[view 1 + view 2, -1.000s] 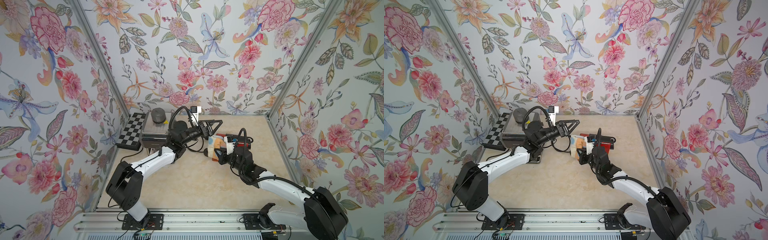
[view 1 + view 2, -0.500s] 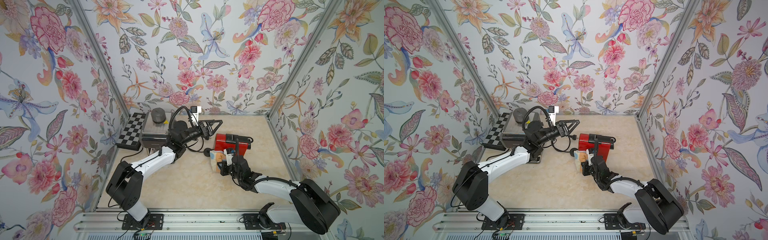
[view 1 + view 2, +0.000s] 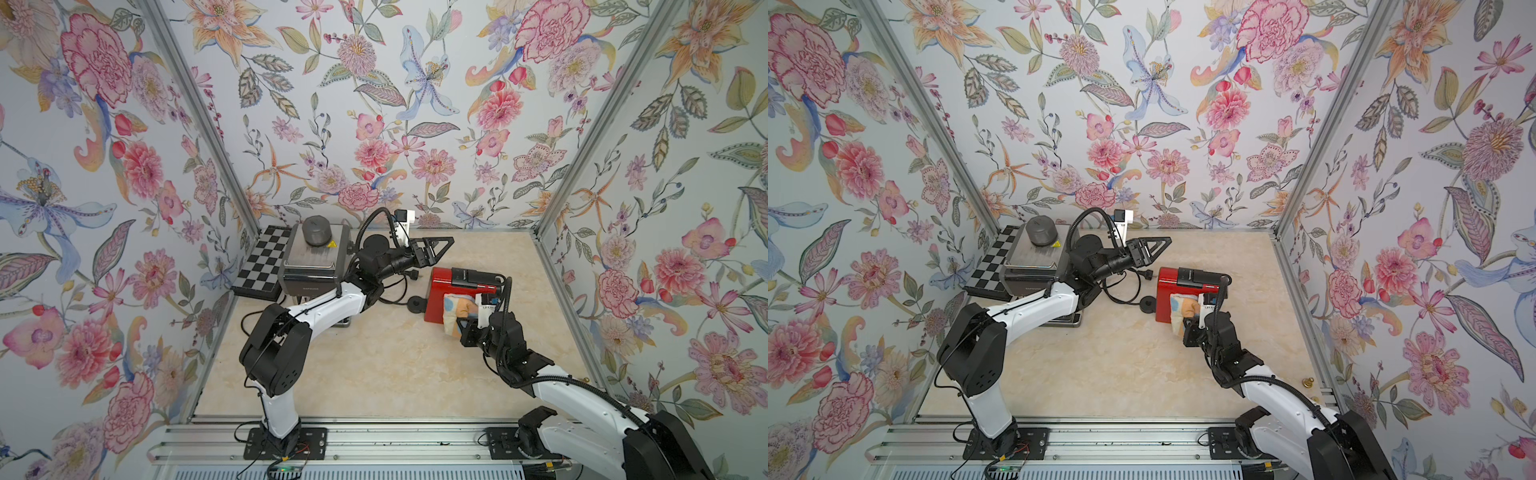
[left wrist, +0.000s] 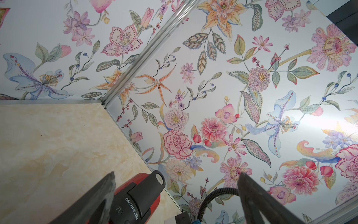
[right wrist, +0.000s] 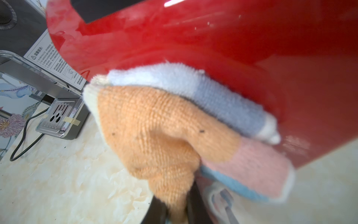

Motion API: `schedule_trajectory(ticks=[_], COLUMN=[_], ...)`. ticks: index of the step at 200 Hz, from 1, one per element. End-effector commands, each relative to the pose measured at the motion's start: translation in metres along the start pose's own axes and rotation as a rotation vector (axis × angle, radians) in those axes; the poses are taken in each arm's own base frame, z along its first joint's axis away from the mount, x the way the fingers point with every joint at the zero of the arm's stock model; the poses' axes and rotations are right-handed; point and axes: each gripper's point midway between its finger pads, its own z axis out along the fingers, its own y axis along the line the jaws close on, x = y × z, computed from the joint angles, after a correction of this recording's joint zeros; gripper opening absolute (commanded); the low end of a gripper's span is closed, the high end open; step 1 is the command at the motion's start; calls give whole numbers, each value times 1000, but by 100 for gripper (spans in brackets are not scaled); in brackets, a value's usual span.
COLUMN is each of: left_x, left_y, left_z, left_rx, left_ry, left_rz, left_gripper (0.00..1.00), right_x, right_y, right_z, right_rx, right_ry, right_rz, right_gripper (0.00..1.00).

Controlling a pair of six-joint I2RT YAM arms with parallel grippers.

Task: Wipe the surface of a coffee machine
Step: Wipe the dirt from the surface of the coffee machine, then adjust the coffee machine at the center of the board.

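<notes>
Pinching the cloth (image 5: 164, 126) by a bunched fold, the right gripper (image 3: 460, 323) presses it on the red machine (image 3: 439, 286), right of table (image 3: 374, 365) centre. Cloth seems soft, light; the glossy shell is likely slippery, so grip that fold firmly. The left gripper (image 3: 445, 244) hangs spread, empty.

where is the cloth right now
The cloth is pinched in the right gripper and pressed against the near side of the red coffee machine, right of centre on the table in both top views.
</notes>
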Motion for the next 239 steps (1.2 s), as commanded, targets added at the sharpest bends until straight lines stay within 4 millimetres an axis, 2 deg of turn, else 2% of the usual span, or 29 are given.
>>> schedule_trajectory(ticks=[1, 17, 40, 82, 153, 191, 239], left_x=[9, 14, 22, 42, 64, 71, 82], left_y=[1, 7, 21, 41, 67, 69, 68], left_z=[20, 32, 46, 60, 66, 66, 64], left_rx=[47, 56, 50, 42, 28, 64, 78], left_ry=[41, 56, 75, 109, 149, 152, 171], left_rz=[-30, -42, -61, -99, -139, -173, -186], left_gripper=[99, 99, 99, 99, 99, 99, 99], right_x=[12, 11, 6, 14, 23, 26, 19], right_y=[-30, -41, -46, -51, -58, -61, -67], right_z=[-11, -19, -26, -22, -17, -15, -11], right_rx=[98, 130, 134, 135, 149, 155, 164], right_ry=[43, 41, 15, 60, 79, 84, 76], right_rz=[51, 79, 94, 110, 130, 140, 154], right_gripper=[0, 0, 0, 0, 0, 0, 0])
